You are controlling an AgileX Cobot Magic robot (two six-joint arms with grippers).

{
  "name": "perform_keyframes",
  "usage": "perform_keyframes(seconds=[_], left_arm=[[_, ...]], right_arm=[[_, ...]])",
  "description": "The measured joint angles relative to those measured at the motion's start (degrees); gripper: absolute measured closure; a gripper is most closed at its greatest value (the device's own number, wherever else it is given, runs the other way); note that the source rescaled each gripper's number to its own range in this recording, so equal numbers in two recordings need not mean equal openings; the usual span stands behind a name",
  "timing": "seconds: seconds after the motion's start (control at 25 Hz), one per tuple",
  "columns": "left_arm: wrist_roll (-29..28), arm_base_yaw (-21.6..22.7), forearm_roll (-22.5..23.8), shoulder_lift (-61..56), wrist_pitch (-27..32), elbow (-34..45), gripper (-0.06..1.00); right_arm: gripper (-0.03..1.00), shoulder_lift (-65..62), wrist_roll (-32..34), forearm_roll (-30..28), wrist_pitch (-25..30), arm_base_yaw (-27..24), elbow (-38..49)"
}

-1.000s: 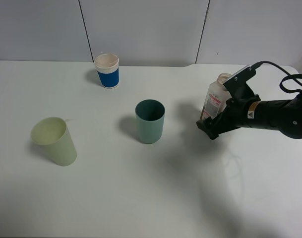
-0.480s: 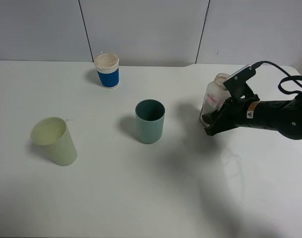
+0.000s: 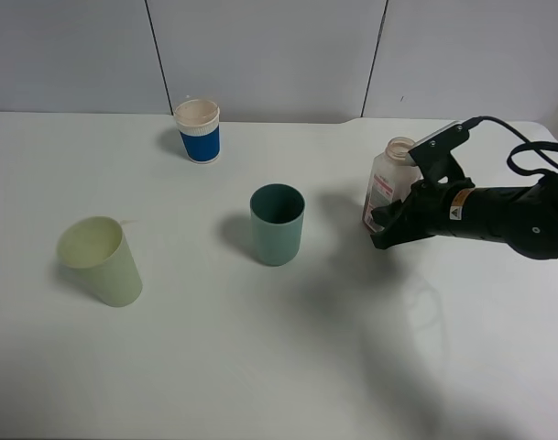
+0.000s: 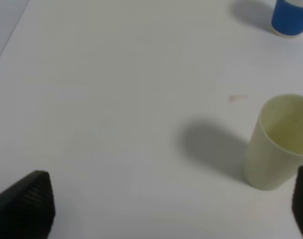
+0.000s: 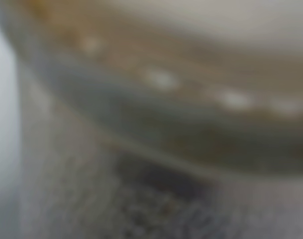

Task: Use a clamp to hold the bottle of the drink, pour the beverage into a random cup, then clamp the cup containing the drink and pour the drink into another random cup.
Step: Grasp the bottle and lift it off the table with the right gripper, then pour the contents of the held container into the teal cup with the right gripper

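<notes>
Changed since a second ago: right end effector [image 3: 385,229] has gone from jaws spread around the bottle [image 3: 386,180] to clenched on its lower body; the bottle has come from a lean to nearly upright and sits a little nearer the teal-green tumbler [image 3: 278,225].

Right end effector: black, jaws closed on the bottle's base, arm reaching in low over the bench [image 3: 260,367]. Whether the bottle's base touches the bench cannot be told.

Bottle: clear plastic, wide open neck rising above the jaws, white-and-red label facing the tumbler. The right wrist view is filled with its blurred wall; a brownish band, apparently the beverage [image 5: 156,55], crosses it.

Teal-green tumbler: upright, near the right end effector, on its open side.

Blue cup [image 3: 198,131]: upright, white rim band, well beyond the tumbler from the right end effector.

Left end effector [image 4: 163,209]: jaws spread wide, holding nothing, above bare bench. Pale yellow-green cup [image 4: 275,144] stands just ahead of one fingertip.
</notes>
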State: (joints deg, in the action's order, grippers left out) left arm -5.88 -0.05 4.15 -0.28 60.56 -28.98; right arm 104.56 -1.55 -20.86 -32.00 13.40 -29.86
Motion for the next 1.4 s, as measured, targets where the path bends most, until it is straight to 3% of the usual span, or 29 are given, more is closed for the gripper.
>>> perform_keyframes(seconds=[0.28, 0.68, 0.72, 0.84, 1.16, 1.4], left_arm=[[0.00, 0.00, 0.00, 0.00, 0.00, 0.00, 0.06], [0.00, 0.00, 0.00, 0.00, 0.00, 0.00, 0.06], [0.00, 0.00, 0.00, 0.00, 0.00, 0.00, 0.06], [0.00, 0.00, 0.00, 0.00, 0.00, 0.00, 0.06], [0.00, 0.00, 0.00, 0.00, 0.00, 0.00, 0.06], [0.00, 0.00, 0.00, 0.00, 0.00, 0.00, 0.06]], right_arm=[[0.96, -0.30, 0.04, 5.80, 1.71, 2.88, 0.00], [0.96, -8.95, 0.04, 13.67, 19.64, 5.95, 0.01], [0.96, -12.02, 0.04, 13.90, 22.62, 5.95, 0.06], [0.96, -15.11, 0.04, 13.90, 24.98, 5.95, -0.21], [0.96, -16.50, 0.04, 13.50, 41.36, 6.78, -12.35], [0.96, -16.57, 0.04, 10.53, 47.69, 9.59, -19.15]])
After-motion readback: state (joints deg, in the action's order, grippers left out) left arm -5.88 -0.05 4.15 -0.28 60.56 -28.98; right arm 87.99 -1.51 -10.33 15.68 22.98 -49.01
